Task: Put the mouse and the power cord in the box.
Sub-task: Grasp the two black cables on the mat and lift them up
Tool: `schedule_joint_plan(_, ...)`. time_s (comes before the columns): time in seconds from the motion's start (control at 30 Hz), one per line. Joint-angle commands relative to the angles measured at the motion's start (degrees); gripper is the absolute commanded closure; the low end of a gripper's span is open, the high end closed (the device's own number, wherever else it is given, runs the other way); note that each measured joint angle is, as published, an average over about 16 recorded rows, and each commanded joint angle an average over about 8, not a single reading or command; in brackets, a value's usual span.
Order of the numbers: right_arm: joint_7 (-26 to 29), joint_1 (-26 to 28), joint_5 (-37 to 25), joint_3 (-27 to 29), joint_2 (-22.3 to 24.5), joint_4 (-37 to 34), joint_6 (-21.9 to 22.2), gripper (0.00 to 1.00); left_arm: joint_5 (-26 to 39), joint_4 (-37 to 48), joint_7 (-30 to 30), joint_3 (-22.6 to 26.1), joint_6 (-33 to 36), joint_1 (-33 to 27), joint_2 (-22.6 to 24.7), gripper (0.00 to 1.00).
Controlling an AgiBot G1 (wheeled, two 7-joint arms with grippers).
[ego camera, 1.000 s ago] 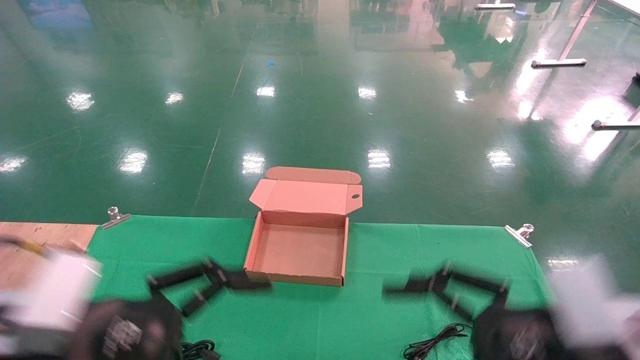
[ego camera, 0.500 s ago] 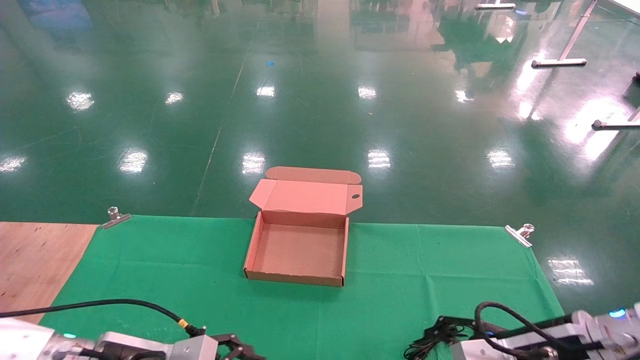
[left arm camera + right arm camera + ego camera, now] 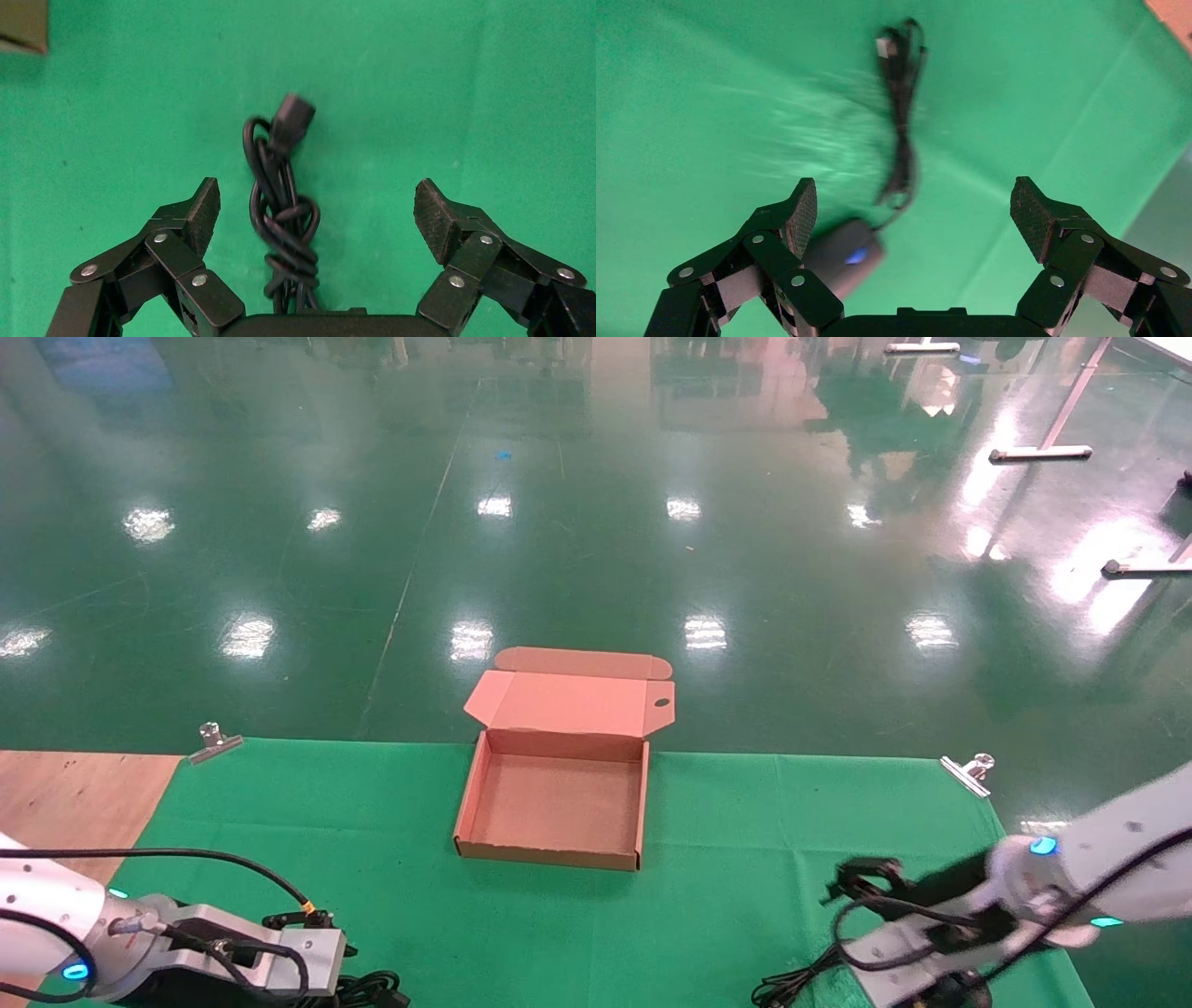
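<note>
Bright overhead lamps glare in white patches on the glossy floor (image 3: 596, 523) beyond the box (image 3: 559, 803), which casts a soft shadow. The right wrist view is motion-smeared; the mouse (image 3: 842, 263) there looks blurred, perhaps glowing blue.

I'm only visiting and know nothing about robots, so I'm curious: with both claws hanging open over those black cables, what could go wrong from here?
The power cord is a twisted bunch lying between the open left gripper fingers; a pinch might catch only some loops, so the plug could dangle.

The mouse sits near one finger of the open right gripper, off-centre, so closing might push it aside.

Its thin cable could trail over the box wall.
</note>
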Motion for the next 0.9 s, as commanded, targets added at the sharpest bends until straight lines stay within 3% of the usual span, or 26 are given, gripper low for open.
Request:
schedule_joint_plan(0.03, -1.4, -0.1, -2.0, -0.9, -1.4, -0.4, 1.9, 0.00, 1.9, 2.1, 0.7, 0.8, -0.9, -0.9, 0.8, 0.00)
schedule_joint_plan(0.43, -8.0, 0.9, -3.0, -2.8, -9.4, -14.7, 4.5, 0.00, 6.2, 11.1, 4.2, 2.6, -7.4, -1.8, 4.8, 0.00)
schedule_joint_plan(0.9, -14.1, 4.2, -4.9, -3.9, -15.5, -29.5, 8.8, 0.00, 5.4, 17.1, 8.2, 1.9, -9.9, -2.7, 6.0, 0.00)
